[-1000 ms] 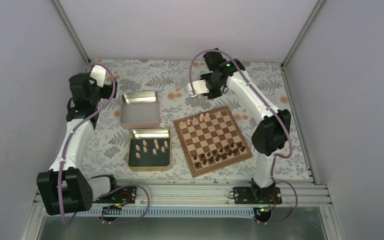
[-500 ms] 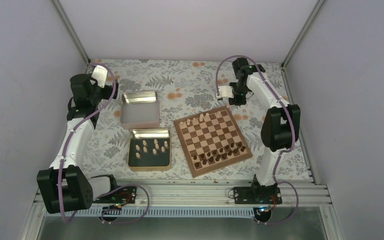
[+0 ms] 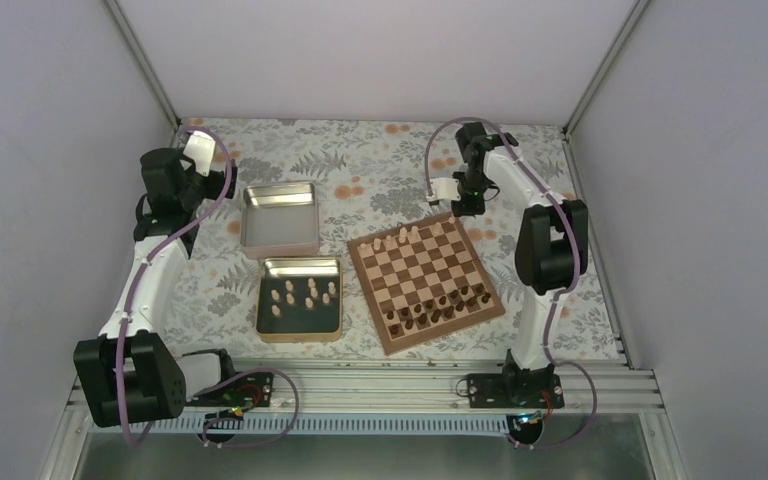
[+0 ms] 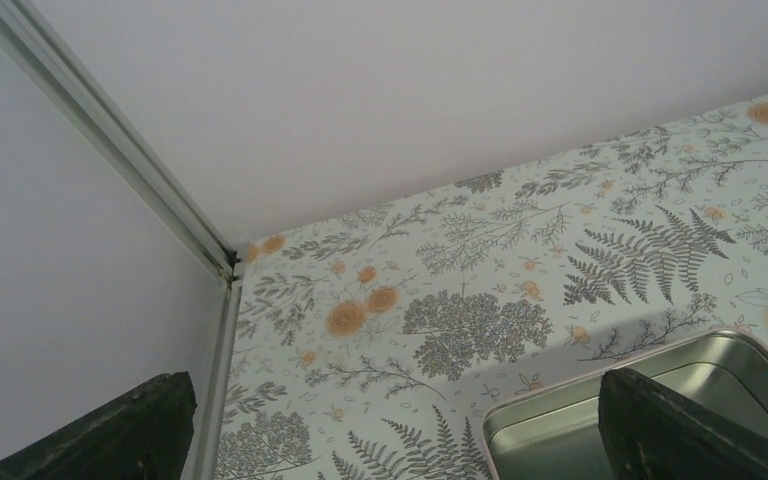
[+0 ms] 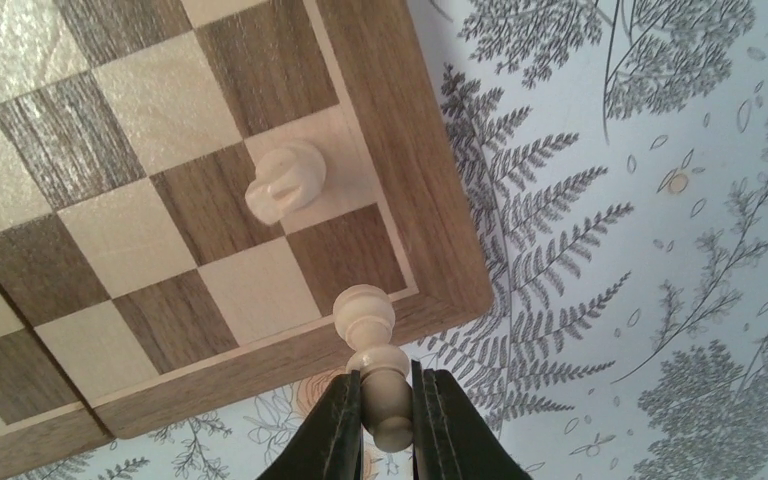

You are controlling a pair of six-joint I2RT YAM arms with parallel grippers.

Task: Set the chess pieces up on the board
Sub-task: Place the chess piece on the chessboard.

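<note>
The board (image 3: 370, 300) lies right of centre with several pale chess pieces (image 3: 398, 238) along its far row and dark chessmen (image 3: 440, 305) on its near rows. More pale chess pieces (image 3: 303, 293) lie in a dark-lined tin (image 3: 300, 333). My right gripper (image 3: 467, 205) hangs over the board's far right corner, shut on a pale piece (image 5: 375, 345) whose base points toward the board's border (image 5: 380, 150). A pale knight (image 5: 285, 180) stands on a square next to that corner. Far left, my left gripper (image 4: 400, 450) stands open and holds nothing.
An empty metal tin (image 3: 280, 250) sits beyond the dark-lined tin, and its corner (image 4: 560, 420) shows beside my left fingers. The enclosure's walls and a corner post (image 4: 110, 130) stand close behind the left arm. A floral cloth (image 3: 360, 180) covers the table.
My right arm has swung rightward along the board's far edge, from beyond its middle to its far right corner, carrying the pale piece. The left arm has not moved.
</note>
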